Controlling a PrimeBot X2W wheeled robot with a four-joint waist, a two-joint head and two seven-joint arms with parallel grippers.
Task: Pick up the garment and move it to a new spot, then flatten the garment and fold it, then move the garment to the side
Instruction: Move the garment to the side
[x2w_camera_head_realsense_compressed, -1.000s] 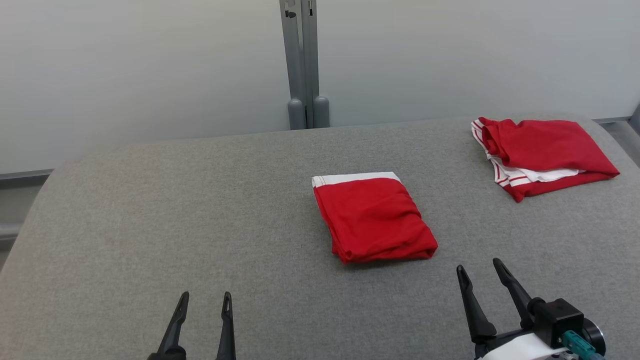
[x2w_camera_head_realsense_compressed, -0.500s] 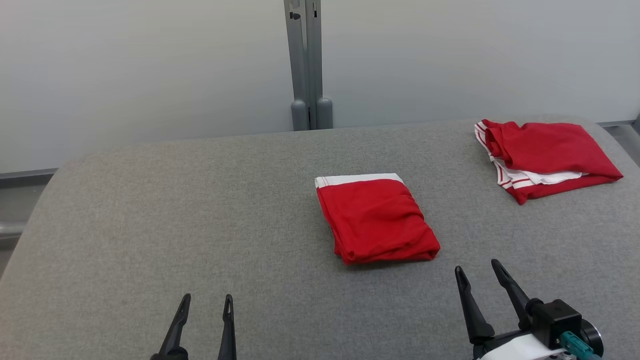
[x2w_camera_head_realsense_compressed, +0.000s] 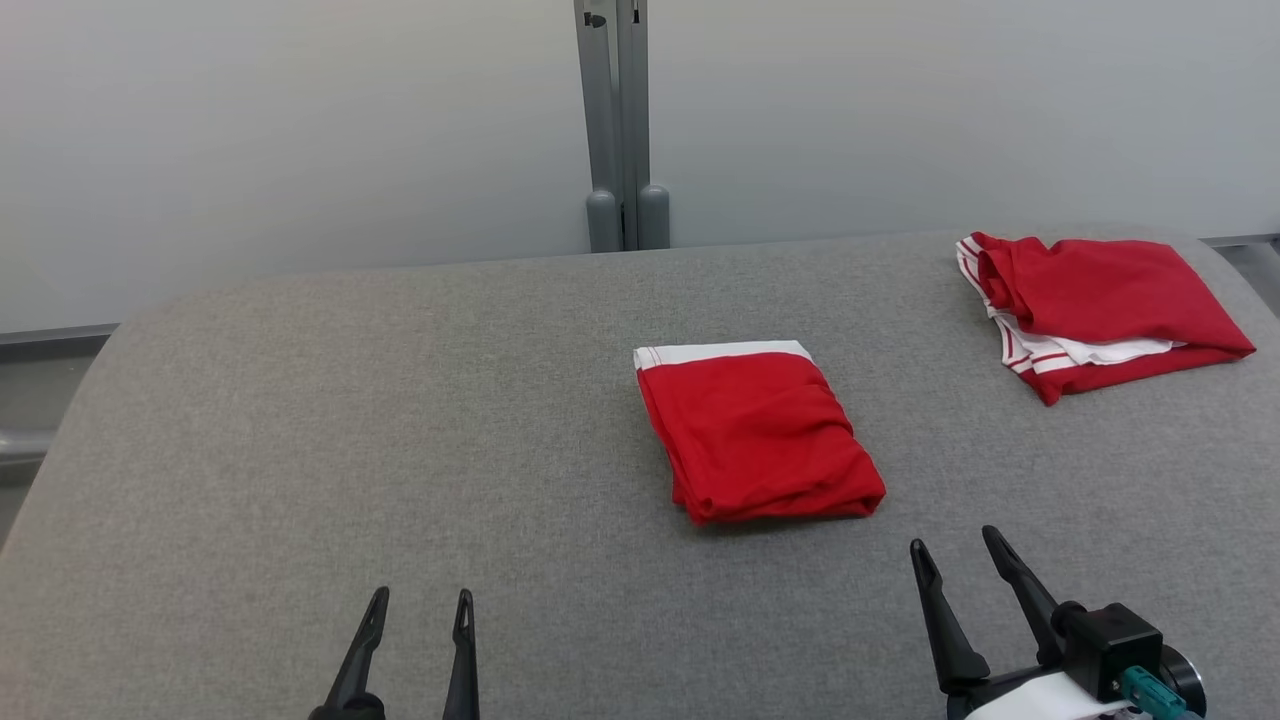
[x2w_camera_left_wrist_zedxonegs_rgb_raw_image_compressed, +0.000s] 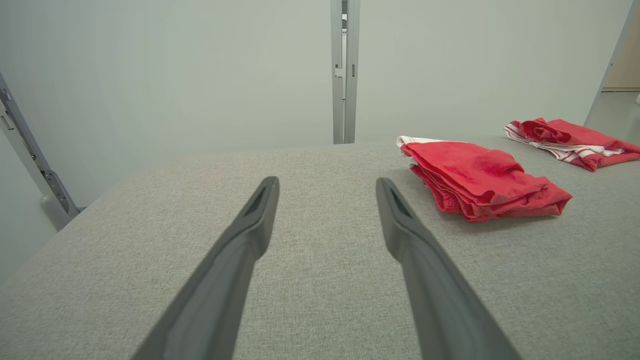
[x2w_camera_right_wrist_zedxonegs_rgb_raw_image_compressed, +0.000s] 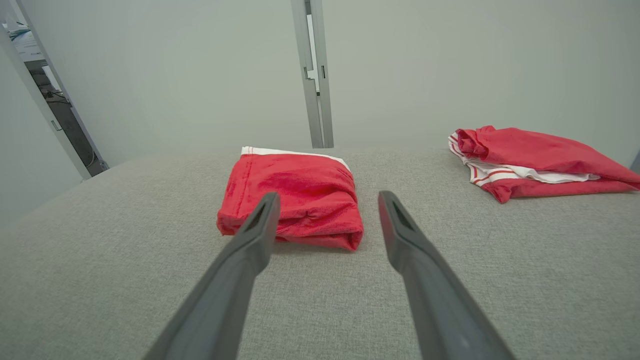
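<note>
A red garment with a white band (x2w_camera_head_realsense_compressed: 758, 435) lies folded into a neat rectangle at the middle of the grey table (x2w_camera_head_realsense_compressed: 300, 430). It also shows in the left wrist view (x2w_camera_left_wrist_zedxonegs_rgb_raw_image_compressed: 480, 180) and the right wrist view (x2w_camera_right_wrist_zedxonegs_rgb_raw_image_compressed: 295, 197). My right gripper (x2w_camera_head_realsense_compressed: 955, 548) is open, just short of the garment's near right corner, with nothing between its fingers. My left gripper (x2w_camera_head_realsense_compressed: 420, 600) hangs open over bare table at the lower left, well apart from the garment.
A second red and white garment (x2w_camera_head_realsense_compressed: 1095, 310) lies folded at the table's far right corner (x2w_camera_right_wrist_zedxonegs_rgb_raw_image_compressed: 535, 162). A grey post (x2w_camera_head_realsense_compressed: 620, 120) stands behind the table's far edge against a pale wall. Bare grey cloth spreads across the left half.
The head camera has shifted slightly, so the whole picture has slid. Both grippers sit a little lower in view. The garments have not moved on the table.
</note>
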